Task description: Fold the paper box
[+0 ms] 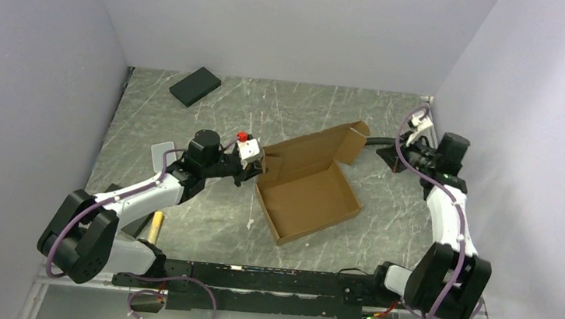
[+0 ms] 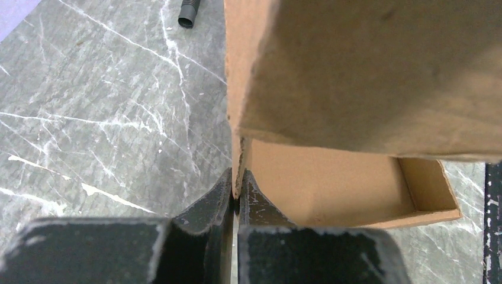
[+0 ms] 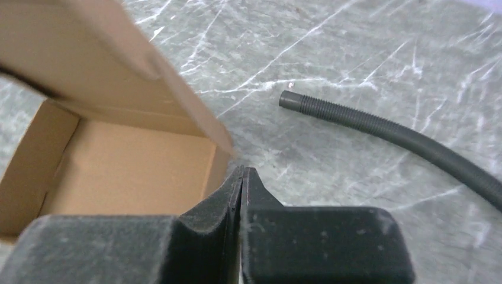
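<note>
The left tool [image 2: 237, 190] is pressed together on a thin edge of the paper box [image 1: 312, 190], pinching the cardboard wall at the box's left corner. In the left wrist view the brown edge runs straight down into the slot between the two dark fingertips. The right tool [image 3: 243, 176] is also pressed together, but nothing sits between its tips. They point toward the nearest corner of the box, and in the overhead view this tool hangs apart from the cardboard, off its far right side.

The box lies on the grey marbled counter [image 1: 211, 215], about midway between the two arms and slightly right of centre. Its tray has its walls raised and its inside is bare. The lid panel [image 1: 320, 143] stands tilted up from the far side, with a small flap at its right end.

A dark ribbed hose [image 3: 385, 127] lies on the counter just beside the right tool. A black pad [image 1: 195, 86] rests well apart, near the far left corner.
</note>
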Controlling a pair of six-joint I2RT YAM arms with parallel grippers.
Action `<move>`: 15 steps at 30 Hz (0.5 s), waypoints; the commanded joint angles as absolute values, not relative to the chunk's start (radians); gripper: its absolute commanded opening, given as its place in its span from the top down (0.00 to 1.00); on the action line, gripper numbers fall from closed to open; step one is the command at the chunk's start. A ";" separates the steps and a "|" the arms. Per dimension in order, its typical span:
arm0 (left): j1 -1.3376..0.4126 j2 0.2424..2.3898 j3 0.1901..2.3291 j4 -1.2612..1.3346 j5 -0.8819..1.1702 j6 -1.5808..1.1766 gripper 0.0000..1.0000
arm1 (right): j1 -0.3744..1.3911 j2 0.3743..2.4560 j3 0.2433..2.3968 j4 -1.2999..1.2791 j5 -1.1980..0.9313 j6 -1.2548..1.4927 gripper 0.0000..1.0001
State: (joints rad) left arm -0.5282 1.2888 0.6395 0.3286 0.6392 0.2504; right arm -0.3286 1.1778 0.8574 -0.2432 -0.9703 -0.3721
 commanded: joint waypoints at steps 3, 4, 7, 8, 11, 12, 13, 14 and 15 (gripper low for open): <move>-0.536 1.274 0.666 0.314 0.649 0.288 0.92 | -0.141 1.301 0.848 0.169 -0.761 -0.074 0.97; -0.537 1.271 0.667 0.311 0.649 0.290 0.92 | -0.123 1.316 0.852 0.184 -0.763 -0.058 0.97; -0.541 1.265 0.669 0.293 0.642 0.298 0.92 | -0.091 1.358 0.871 0.159 -0.800 -0.053 0.98; -0.544 1.262 0.670 0.285 0.637 0.304 0.92 | -0.088 1.363 0.870 0.144 -0.833 -0.059 1.00; -0.554 1.257 0.672 0.267 0.614 0.333 0.90 | -0.084 1.337 0.840 0.080 -0.901 -0.090 1.00; -0.559 1.254 0.672 0.266 0.605 0.342 0.90 | -0.083 1.313 0.819 0.066 -0.904 -0.096 1.00; -0.560 1.252 0.669 0.272 0.599 0.349 0.89 | -0.083 1.292 0.800 0.059 -0.894 -0.095 1.00; -0.560 1.251 0.667 0.280 0.593 0.357 0.89 | -0.083 1.268 0.780 0.053 -0.888 -0.091 1.00; -0.560 1.251 0.667 0.287 0.593 0.363 0.88 | -0.083 1.249 0.769 0.045 -0.887 -0.086 1.00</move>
